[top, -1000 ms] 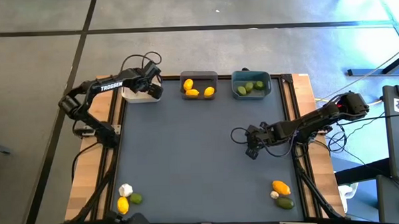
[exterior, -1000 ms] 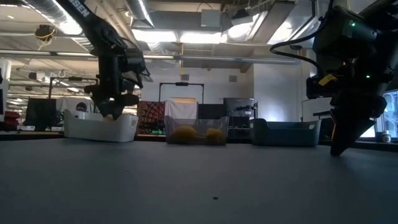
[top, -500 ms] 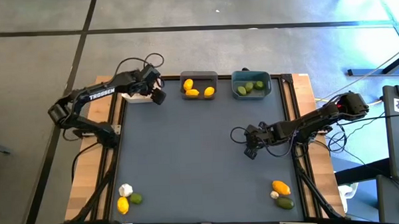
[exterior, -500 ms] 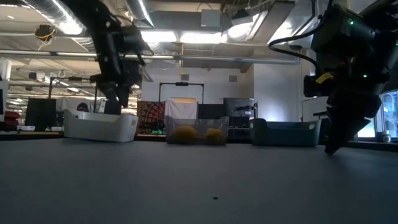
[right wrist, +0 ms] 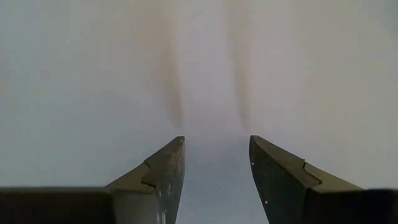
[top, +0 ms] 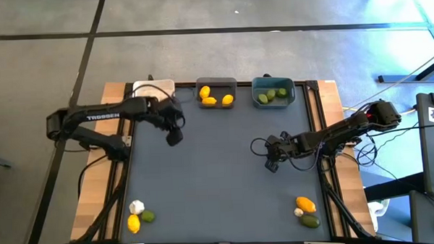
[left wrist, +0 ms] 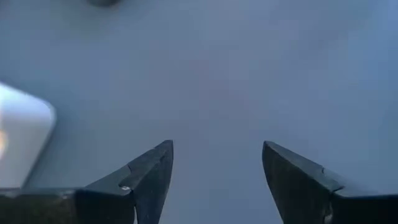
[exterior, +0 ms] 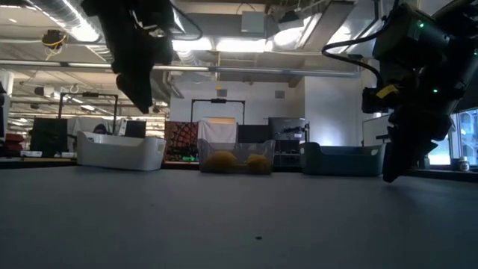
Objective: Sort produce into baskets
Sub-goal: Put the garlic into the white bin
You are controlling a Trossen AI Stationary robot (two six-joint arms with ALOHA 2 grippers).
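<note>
I see the table (top: 220, 201) bare across its middle, open to passage. At the far edge stand the white bin (top: 152, 89), grey bin (top: 217, 94) and teal bin (top: 273, 91). Near corners hold produce clusters, left (top: 138, 214) and right (top: 305, 211). The left gripper (top: 173, 135) and right gripper (top: 272, 163), both open and empty, occupy the mid-table flanks.

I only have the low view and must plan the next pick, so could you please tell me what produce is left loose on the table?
Observer: Two loose groups lie at the near edge: a garlic bulb, lime and lemon on the left.
Operator: And the other side?
Observer: A lemon, garlic bulb and lime on the right.
Operator: Is either gripper carrying anything?
Observer: No, the left gripper and right gripper are both open and empty.
</note>
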